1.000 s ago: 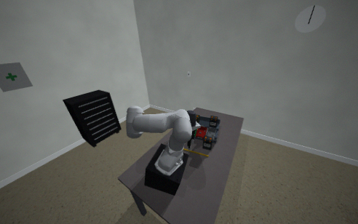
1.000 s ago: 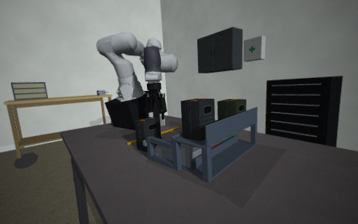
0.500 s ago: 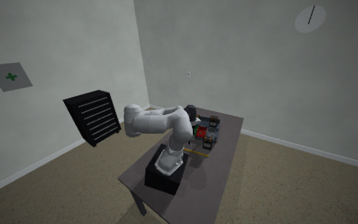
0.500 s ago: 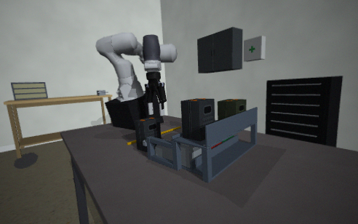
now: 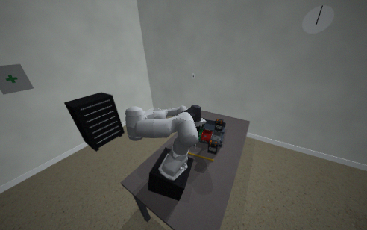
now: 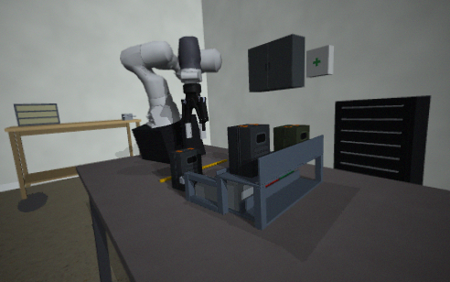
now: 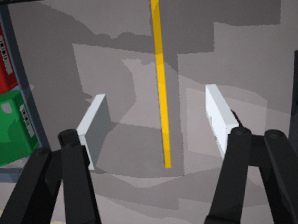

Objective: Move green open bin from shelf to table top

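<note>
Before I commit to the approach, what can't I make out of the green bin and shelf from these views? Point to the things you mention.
- Green bin (image 5: 200,135) (image 7: 16,131): left side cut off by the wrist picture's edge; partly behind the arm from the top.
- Its parts: too small from the top; cut off in the wrist view.
- Shelf's (image 6: 290,158) bins: mostly behind its back panel and the dark cases outside.

Your wrist view crops the green bin (image 7: 16,129) and red bin (image 7: 6,67) at the left edge; contents unseen.
</note>
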You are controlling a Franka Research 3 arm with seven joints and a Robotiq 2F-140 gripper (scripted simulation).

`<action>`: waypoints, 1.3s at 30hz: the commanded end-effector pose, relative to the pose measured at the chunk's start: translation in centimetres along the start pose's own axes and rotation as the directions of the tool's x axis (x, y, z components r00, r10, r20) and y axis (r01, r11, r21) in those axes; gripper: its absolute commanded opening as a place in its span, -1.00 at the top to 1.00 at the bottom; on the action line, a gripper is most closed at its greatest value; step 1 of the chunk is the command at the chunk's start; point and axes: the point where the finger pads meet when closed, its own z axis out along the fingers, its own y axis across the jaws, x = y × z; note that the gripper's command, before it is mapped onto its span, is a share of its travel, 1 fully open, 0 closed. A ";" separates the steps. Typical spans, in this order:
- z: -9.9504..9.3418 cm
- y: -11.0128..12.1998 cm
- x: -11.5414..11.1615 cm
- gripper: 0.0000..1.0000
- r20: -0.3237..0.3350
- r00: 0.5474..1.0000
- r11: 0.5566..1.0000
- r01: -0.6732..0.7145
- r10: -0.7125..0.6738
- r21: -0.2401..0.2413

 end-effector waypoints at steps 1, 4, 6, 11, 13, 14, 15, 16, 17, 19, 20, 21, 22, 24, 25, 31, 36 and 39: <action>-0.1 0.4 0.0 -0.15 0.000 1.000 1.000 -0.012 0.012 -0.012; -0.1 0.4 0.0 -0.15 0.000 1.000 1.000 -0.012 0.012 -0.012; -0.1 0.4 0.0 -0.15 0.000 1.000 1.000 -0.012 0.012 -0.012; 0.9 0.4 0.0 -0.15 0.000 1.000 1.000 -0.012 0.012 -0.012; 0.9 0.4 0.0 -0.15 0.000 1.000 1.000 -0.012 0.012 -0.012; 0.9 0.4 0.0 -0.15 0.000 1.000 1.000 -0.012 0.012 -0.012; 0.9 0.4 0.0 -0.15 0.000 1.000 1.000 -0.012 0.012 -0.012; 0.9 0.4 0.0 -0.15 0.000 1.000 1.000 -0.012 0.012 -0.012; 0.9 0.4 0.0 -0.15 0.000 1.000 1.000 -0.012 0.012 -0.012; 0.9 0.4 0.0 -0.15 0.000 1.000 1.000 -0.012 0.012 -0.012; 0.9 0.4 0.0 -0.15 0.000 1.000 1.000 -0.012 0.012 -0.012; 0.9 0.4 0.0 -0.15 0.000 1.000 1.000 -0.012 0.012 -0.012; 0.9 0.4 0.0 -0.15 0.000 1.000 1.000 -0.012 0.012 -0.012; 0.9 0.5 0.0 -0.15 0.000 1.000 1.000 -0.007 0.007 -0.014; 1.1 0.4 0.0 -0.15 0.000 1.000 1.000 -0.008 0.008 -0.013; 1.4 0.3 0.0 -0.15 0.000 1.000 1.000 -0.012 0.012 -0.012; 1.4 0.3 0.0 -0.15 0.000 1.000 1.000 -0.012 0.012 -0.012; 1.4 0.3 0.0 -0.15 0.000 1.000 1.000 -0.012 0.012 -0.012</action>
